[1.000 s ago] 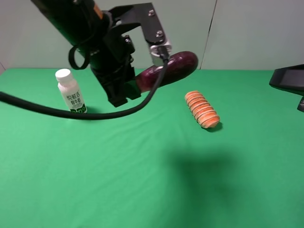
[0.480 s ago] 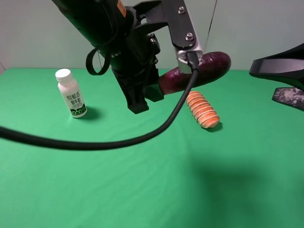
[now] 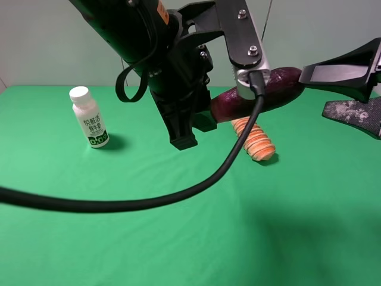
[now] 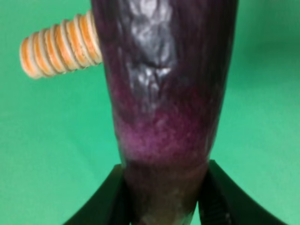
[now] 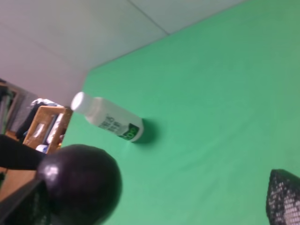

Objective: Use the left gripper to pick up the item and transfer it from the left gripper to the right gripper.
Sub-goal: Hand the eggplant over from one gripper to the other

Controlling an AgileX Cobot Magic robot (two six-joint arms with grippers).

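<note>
At the far left of the green table, a white bottle with a green label is seen standing upright. To its right, the left arm is angled down from the upper left, and a thick black cable is looped from it low across the near side of the table. The left gripper is held well above the table and is clenched on the eggplant. In the left wrist view the pale, narrow end is seen pinched between the two black fingers. The eggplant is held off the table, nearly level, with its dark rounded end pointed right and slightly raised. An orange ridged loaf is seen lying on the table below it. From the right edge, the right gripper is reached in at the same height, its jaws spread wide. The dark end of the eggplant is placed between them at the upper finger; whether it is touched cannot be told.
</note>
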